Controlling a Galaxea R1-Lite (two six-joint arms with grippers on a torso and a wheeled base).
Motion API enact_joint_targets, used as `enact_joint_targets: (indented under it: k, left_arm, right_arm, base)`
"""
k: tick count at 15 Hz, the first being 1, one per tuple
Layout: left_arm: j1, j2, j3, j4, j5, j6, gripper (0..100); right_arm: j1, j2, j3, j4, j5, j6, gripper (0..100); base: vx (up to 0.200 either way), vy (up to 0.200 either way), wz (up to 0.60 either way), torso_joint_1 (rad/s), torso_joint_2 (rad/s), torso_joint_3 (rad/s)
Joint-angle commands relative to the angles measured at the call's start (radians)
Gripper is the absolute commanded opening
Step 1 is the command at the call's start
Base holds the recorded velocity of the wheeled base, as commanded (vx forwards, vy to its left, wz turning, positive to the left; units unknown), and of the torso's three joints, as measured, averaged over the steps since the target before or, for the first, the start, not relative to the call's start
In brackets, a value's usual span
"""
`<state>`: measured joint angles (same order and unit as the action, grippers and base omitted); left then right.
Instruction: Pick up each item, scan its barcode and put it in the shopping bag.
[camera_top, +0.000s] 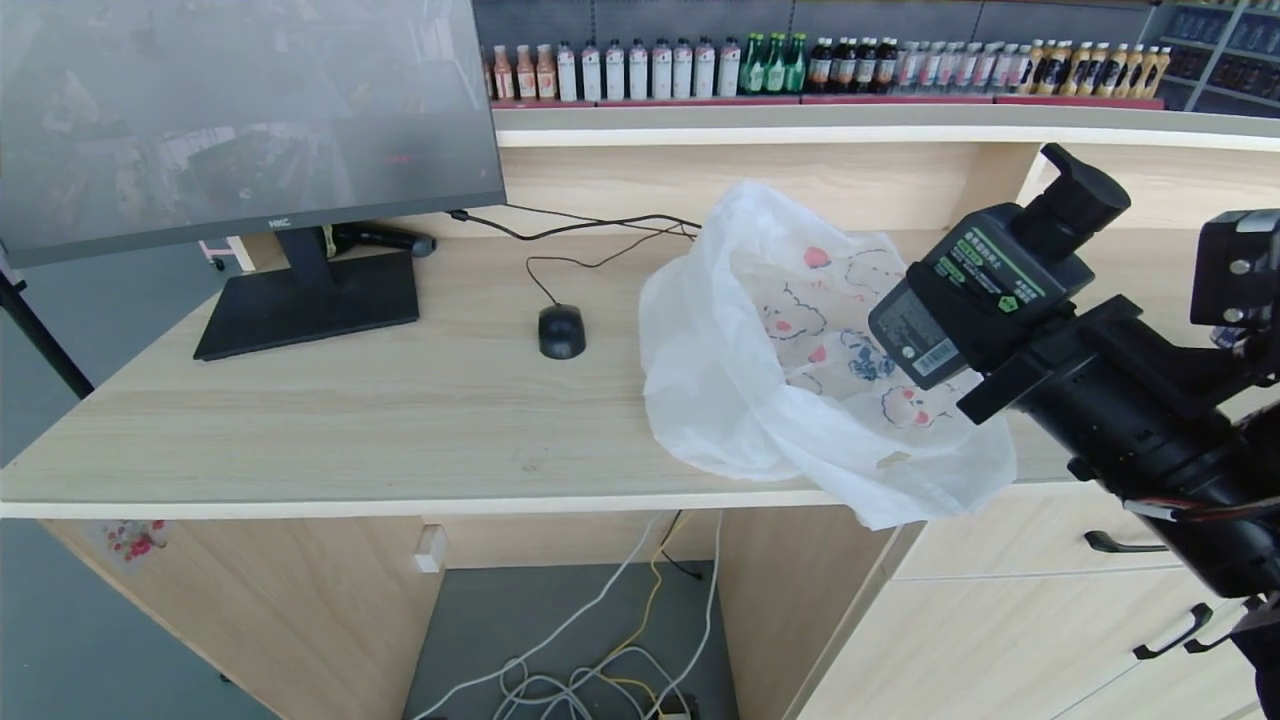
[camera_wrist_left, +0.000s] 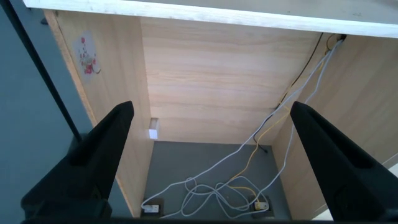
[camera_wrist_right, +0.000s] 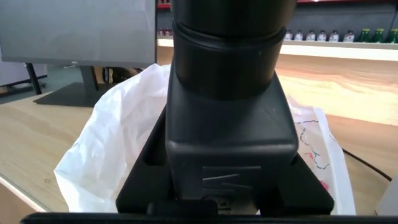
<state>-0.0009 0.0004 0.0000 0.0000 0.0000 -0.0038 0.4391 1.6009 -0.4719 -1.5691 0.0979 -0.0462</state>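
A black bottle (camera_top: 985, 285) with a wide black cap, a green label and a barcode sticker hangs tilted over the right side of the white printed shopping bag (camera_top: 760, 370). My right gripper (camera_top: 965, 355) is shut on the bottle's lower body. In the right wrist view the bottle (camera_wrist_right: 230, 112) sits between the fingers (camera_wrist_right: 140, 183), with the bag (camera_wrist_right: 112, 137) behind it on the counter. My left gripper (camera_wrist_left: 211, 155) is open and holds nothing, low in front of the desk's leg space with its cables.
The wooden counter (camera_top: 350, 420) carries a monitor (camera_top: 240, 110) at the back left, a black mouse (camera_top: 561, 331) with its cable, and a black handheld device (camera_top: 385, 238) behind the monitor stand. A shelf of drink bottles (camera_top: 820, 65) runs behind. Drawers (camera_top: 1100, 590) sit lower right.
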Motion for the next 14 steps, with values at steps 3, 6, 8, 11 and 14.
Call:
enact_joint_targets:
  k: [3,6,8,11,14]
  left_arm:
    - [-0.001,0.0,0.0,0.0,0.0,-0.001,100]
    - [0.001,0.0,0.0,0.0,0.0,-0.001,100]
    - [0.001,0.0,0.0,0.0,0.0,-0.001,100]
    - [0.001,0.0,0.0,0.0,0.0,0.001,100]
    - [0.001,0.0,0.0,0.0,0.0,-0.001,100]
  right_arm:
    - [-0.005,0.125,-0.136,-0.002,0.0,0.019,0]
    - [-0.008,0.223,-0.211,-0.002,0.028,0.072,0]
    - [-0.008,0.261,-0.284,0.052,0.062,0.106,0]
    - [0.033,0.321,-0.401,0.132,0.054,0.098,0]
    - [0.061,0.373,-0.421,0.129,0.039,0.065,0]
  base:
    - [0.0,0.0,0.0,0.0,0.0,0.0]
    - [0.0,0.0,0.0,0.0,0.0,0.0]
    - [0.0,0.0,0.0,0.0,0.0,0.0]
    - [0.0,0.0,0.0,0.0,0.0,0.0]
    - [0.0,0.0,0.0,0.0,0.0,0.0]
